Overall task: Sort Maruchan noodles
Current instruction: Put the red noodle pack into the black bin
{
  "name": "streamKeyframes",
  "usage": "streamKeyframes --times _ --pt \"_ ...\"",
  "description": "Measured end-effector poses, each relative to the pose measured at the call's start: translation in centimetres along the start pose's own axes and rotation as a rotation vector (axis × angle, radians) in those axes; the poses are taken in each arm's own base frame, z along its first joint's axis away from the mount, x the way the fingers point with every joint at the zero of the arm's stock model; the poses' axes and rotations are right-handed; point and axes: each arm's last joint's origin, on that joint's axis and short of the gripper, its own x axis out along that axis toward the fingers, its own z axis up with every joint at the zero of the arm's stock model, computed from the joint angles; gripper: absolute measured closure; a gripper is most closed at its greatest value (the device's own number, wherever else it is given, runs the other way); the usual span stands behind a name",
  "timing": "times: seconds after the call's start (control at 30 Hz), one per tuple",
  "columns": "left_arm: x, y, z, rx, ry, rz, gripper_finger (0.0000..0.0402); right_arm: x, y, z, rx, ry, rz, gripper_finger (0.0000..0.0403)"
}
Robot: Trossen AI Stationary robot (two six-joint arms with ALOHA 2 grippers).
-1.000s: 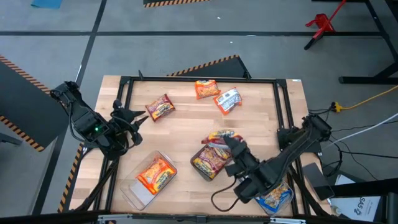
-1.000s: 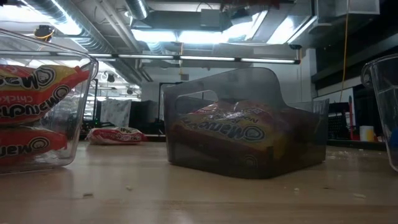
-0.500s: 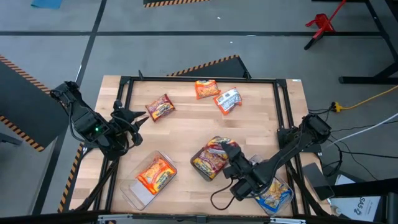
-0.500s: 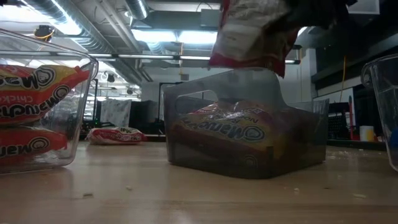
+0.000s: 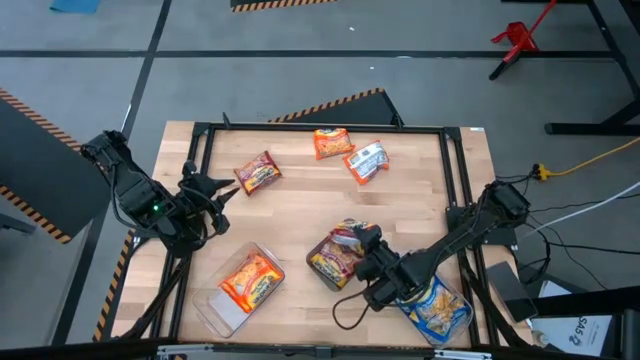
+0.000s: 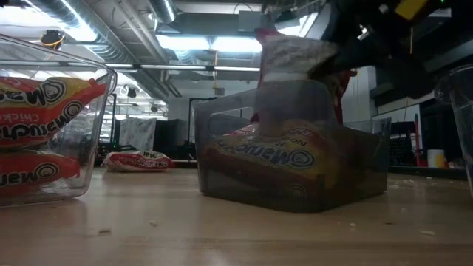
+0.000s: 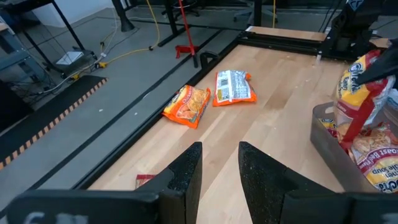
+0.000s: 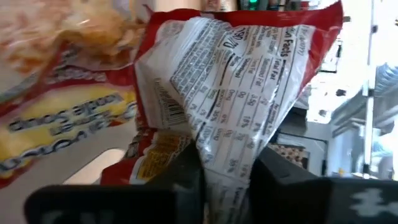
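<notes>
A dark red Maruchan packet (image 6: 294, 70) stands half inside the grey middle tray (image 6: 358, 174), with my right gripper (image 5: 363, 243) letting go of it above the tray. Other dark red packets (image 5: 335, 262) lie in that tray. Orange packets (image 5: 250, 278) fill the clear left tray (image 5: 205, 305), and blue-and-white ones (image 5: 440, 312) the right tray. A dark red (image 5: 257, 172) and two orange (image 5: 333, 142) packets lie loose on the far half of the table. At the table's left edge my left gripper (image 7: 221, 174) waits open above the table with nothing in it. My right gripper is letting go of one end of the dark red packet (image 8: 225, 163) between its two fingers (image 8: 186, 171), the printed back facing the wrist camera. The fingers slant down from the table's right side. The packet stands steeply, its lower end (image 6: 284, 122) down inside the grey tray.
A black frame (image 5: 320, 128) runs round the table's far and side edges. Bare wood (image 5: 290, 215) lies between the loose packets and the trays. The right arm (image 5: 450, 250) reaches over the right tray.
My right gripper has come down toward the middle tray with the dark red packet and tipped a little. The packet, above the low view a second ago, now has its lower end inside the tray.
</notes>
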Motion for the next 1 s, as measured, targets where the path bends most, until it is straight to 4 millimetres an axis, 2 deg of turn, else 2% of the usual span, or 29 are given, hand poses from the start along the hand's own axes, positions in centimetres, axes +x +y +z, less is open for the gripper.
streamKeyframes --times 0.13,0.33,0.53,0.73,0.87,1.0 --pt "0.0 0.0 0.0 0.000 0.000 0.000 0.0303 0.1 -0.4 0.2 -0.039 0.006 -0.026 0.0316" --pt "0.0 0.0 0.0 -0.001 0.000 0.000 0.0303 -0.2 -0.5 0.6 -0.103 -0.034 0.091 0.0297" --pt "0.0 0.0 0.0 -0.001 0.000 0.000 0.0303 -0.6 -1.4 1.3 -0.070 -0.073 0.159 0.0243" --pt "0.0 0.0 0.0 -0.003 0.000 0.000 0.0303 -1.9 -4.1 3.0 0.021 -0.163 0.250 0.0184" --pt "0.0 0.0 0.0 -0.019 0.012 -0.006 0.0303 -2.8 -5.9 4.0 0.138 -0.225 0.325 0.0164" --pt "0.0 0.0 0.0 -0.033 0.017 -0.009 0.0303 -3.3 -8.1 3.2 0.351 -0.117 0.243 0.0163"
